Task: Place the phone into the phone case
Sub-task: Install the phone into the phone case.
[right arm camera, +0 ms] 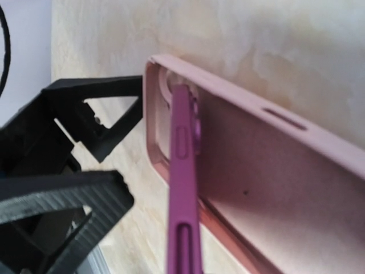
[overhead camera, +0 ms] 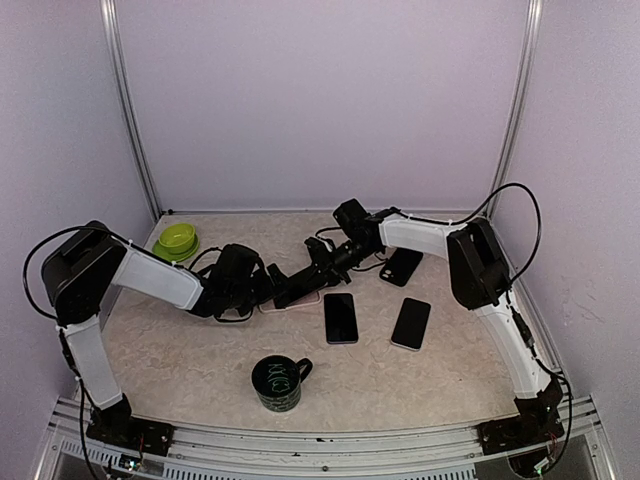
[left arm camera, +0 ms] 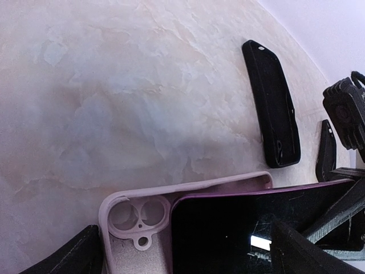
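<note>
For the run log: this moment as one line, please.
stage: insertion | phone: tilted, camera end in case | right fingers: shut on phone | left fingers: open, flanking case

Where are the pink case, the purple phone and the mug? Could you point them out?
pink phone case (right arm camera: 274,188), right wrist view, on its inner back wall.
purple phone (right arm camera: 182,200), right wrist view, on its side edge.
mug (overhead camera: 277,385), top external view, on its dark body.
</note>
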You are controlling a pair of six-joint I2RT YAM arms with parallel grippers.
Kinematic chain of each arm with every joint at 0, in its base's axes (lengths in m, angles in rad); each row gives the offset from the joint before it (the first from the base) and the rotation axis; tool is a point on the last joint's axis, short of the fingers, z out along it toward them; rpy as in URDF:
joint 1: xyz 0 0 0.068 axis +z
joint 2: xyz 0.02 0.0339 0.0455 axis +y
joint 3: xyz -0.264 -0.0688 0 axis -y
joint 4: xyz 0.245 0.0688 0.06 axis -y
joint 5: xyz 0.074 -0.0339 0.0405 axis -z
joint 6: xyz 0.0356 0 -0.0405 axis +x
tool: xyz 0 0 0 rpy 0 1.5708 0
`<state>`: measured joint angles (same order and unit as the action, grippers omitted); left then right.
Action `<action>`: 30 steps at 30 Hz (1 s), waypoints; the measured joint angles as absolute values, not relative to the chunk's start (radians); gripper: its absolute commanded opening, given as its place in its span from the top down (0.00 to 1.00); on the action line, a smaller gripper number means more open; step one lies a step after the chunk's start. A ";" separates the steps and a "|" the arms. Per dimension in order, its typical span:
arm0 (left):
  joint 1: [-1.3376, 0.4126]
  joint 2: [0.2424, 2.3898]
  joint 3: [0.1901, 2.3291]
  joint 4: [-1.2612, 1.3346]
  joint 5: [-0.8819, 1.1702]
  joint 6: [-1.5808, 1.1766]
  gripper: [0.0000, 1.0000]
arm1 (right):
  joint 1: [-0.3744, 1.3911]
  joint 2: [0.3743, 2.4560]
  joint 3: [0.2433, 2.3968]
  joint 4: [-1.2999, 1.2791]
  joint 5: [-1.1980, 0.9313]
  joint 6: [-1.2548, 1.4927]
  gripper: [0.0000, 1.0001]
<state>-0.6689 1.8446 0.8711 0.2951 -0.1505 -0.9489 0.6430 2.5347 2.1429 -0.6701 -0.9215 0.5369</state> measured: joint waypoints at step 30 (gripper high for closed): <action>-0.708 1.880 0.924 0.250 -0.242 -0.944 0.01 | 0.632 2.601 2.131 -0.535 -1.052 0.694 1.00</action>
<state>-0.7082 1.8805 0.9241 0.2501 -0.2424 -0.9436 0.6319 2.6015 2.1315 -0.5350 -1.0519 0.6941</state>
